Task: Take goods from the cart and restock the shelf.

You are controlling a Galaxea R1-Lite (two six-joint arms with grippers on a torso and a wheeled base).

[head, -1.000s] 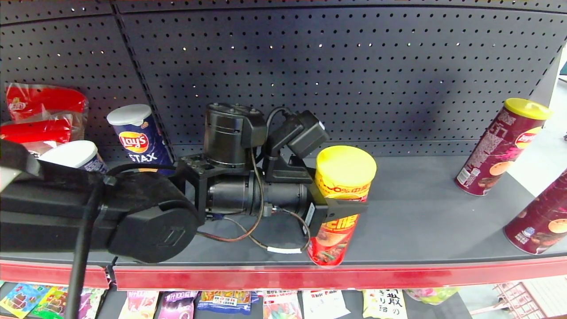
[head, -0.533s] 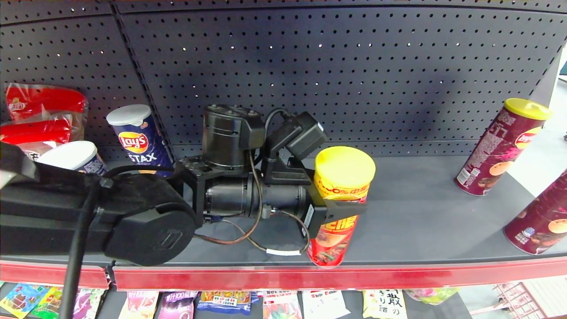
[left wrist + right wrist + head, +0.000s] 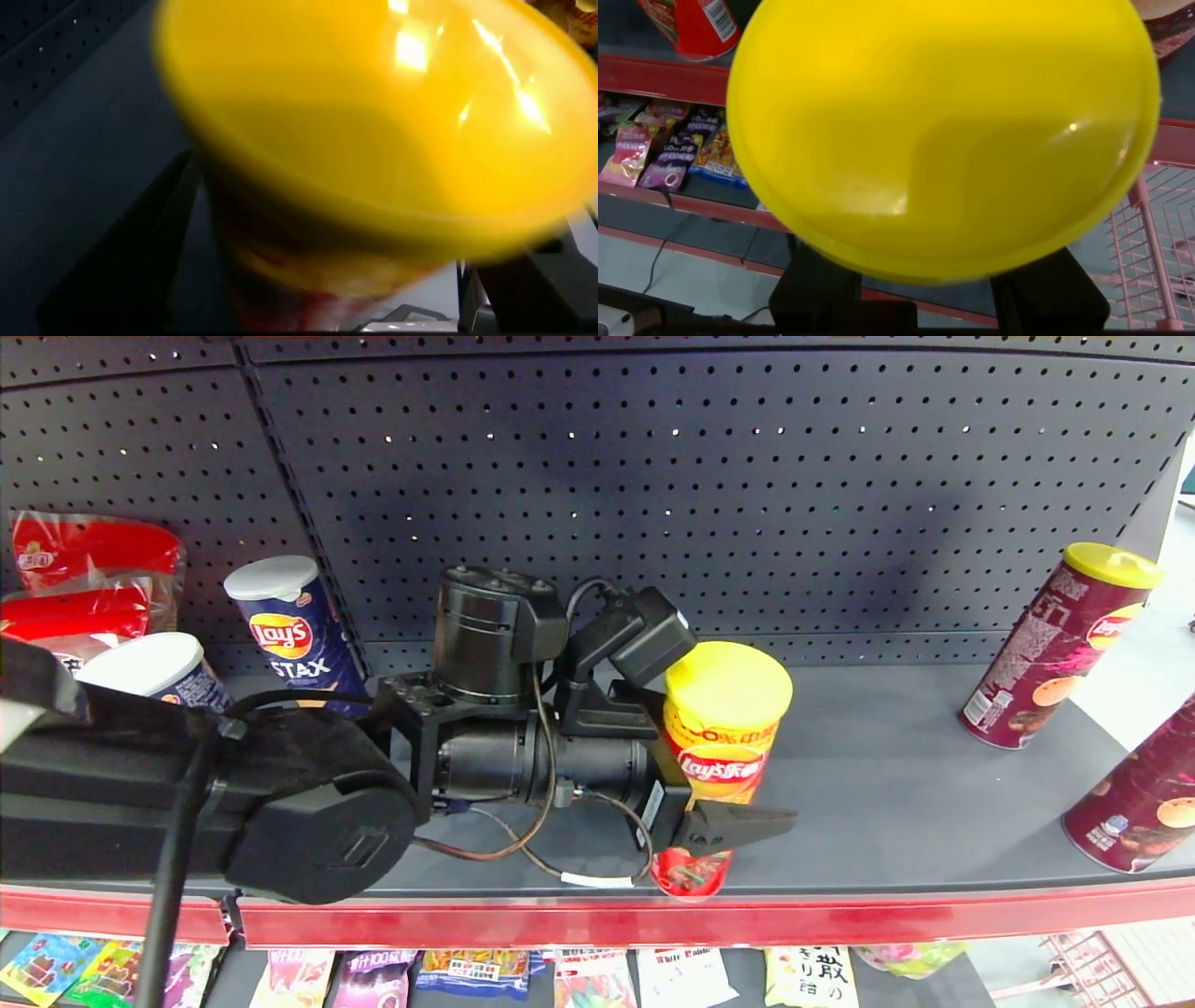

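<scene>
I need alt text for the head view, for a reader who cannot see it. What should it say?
The left gripper, jaws open, sits around a yellow-lidded red chip can standing upright near the front edge of a grey shelf. To the left stand blue cans, to the right dark red cans, all before a perforated back panel.

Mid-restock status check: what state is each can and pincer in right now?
red can: upright near the shelf front edge, lid on, not gripped.
left pincer: open around the red can.
right pincer: shut on yellow-lidded can, held in the air.
blue can: upright, lid on.
maroon can: standing, lid on.
</scene>
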